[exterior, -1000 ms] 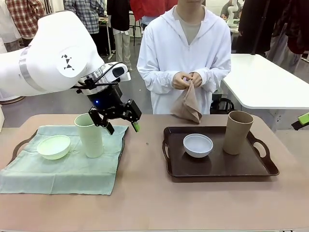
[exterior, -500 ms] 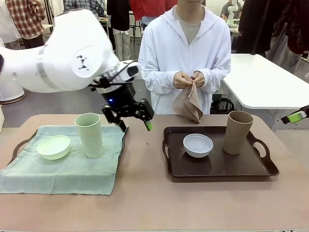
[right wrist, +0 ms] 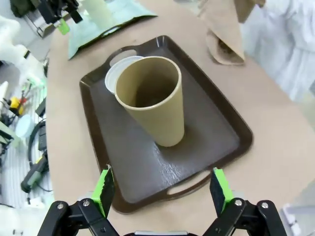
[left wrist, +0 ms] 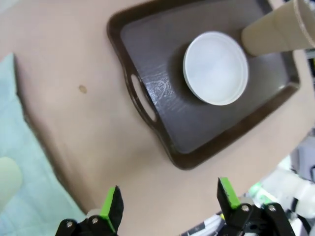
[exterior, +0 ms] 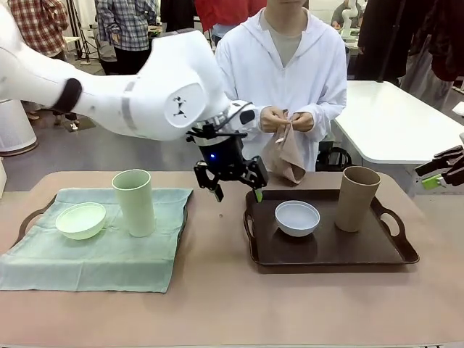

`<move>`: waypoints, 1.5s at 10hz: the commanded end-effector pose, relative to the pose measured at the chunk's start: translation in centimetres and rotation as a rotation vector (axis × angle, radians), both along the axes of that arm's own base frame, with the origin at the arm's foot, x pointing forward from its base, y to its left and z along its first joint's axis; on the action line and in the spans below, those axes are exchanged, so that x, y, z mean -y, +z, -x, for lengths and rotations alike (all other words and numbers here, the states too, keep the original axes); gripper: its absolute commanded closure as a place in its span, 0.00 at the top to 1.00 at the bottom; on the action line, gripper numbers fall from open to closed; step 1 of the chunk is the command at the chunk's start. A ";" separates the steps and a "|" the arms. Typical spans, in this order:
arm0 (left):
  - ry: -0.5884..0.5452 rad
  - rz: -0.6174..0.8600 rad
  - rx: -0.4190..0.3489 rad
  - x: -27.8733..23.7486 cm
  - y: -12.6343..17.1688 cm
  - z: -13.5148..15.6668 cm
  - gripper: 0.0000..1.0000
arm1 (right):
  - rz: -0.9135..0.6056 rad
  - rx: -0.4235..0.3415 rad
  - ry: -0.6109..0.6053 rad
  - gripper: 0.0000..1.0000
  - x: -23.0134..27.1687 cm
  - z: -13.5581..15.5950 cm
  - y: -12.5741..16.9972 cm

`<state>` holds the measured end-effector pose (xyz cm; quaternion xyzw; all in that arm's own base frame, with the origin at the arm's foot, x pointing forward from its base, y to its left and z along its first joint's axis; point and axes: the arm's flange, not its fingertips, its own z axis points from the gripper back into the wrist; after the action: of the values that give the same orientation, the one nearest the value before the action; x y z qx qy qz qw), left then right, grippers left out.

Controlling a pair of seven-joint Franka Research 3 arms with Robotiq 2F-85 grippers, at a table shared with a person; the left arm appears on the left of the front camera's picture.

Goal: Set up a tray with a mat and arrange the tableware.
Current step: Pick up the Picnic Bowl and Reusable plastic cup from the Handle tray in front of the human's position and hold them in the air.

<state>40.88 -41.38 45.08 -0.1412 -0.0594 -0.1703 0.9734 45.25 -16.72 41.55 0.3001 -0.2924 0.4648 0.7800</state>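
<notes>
The small round white matte bowl (exterior: 297,217) sat in the dark brown plastic tray (exterior: 319,250) near the tall tan-brown handleless cup (exterior: 357,198); both probably light, stiff, chippable, best taken by the rim. The left gripper (exterior: 238,193), above the table by the tray's near-left corner, and the right gripper (right wrist: 162,189) stood spread, empty

Open table (exterior: 217,250) lies between the mat (exterior: 101,257) and the tray (exterior: 326,250); white bowl (exterior: 297,217) and tan cup (exterior: 357,198) occupy the tray.

At nine o'clock, green bowl (exterior: 80,220) and upright green cup (exterior: 135,202) on green mat (exterior: 101,254); at three, white bowl (exterior: 297,217) and tan cup (exterior: 357,198) on brown tray (exterior: 326,255).
</notes>
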 end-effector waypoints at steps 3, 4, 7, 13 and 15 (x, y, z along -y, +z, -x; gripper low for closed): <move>0.087 -0.056 -0.006 5.0 -2.4 -1.4 1.00 | 0.038 -0.018 0.210 1.00 -2.0 -0.1 -2.3; 0.090 -0.069 -0.011 5.7 -3.1 -1.6 1.00 | 0.071 -0.034 0.255 1.00 -1.9 -0.4 -2.5; 0.102 -0.077 -0.049 6.3 -3.9 -1.2 1.00 | 0.061 -0.052 0.225 1.00 -2.4 0.0 -2.8; 0.054 -0.056 -0.028 5.5 -4.2 -1.4 1.00 | 0.071 -0.061 0.243 1.00 -2.1 -0.2 -2.8; 0.085 -0.059 -0.025 6.5 -4.8 -2.2 1.00 | -0.030 0.133 0.401 1.00 -2.5 -1.5 -3.3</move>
<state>42.59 -47.15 40.52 -0.1132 -0.0412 -0.1401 0.9828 45.83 -14.14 38.68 0.3189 -0.2434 0.5942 0.6971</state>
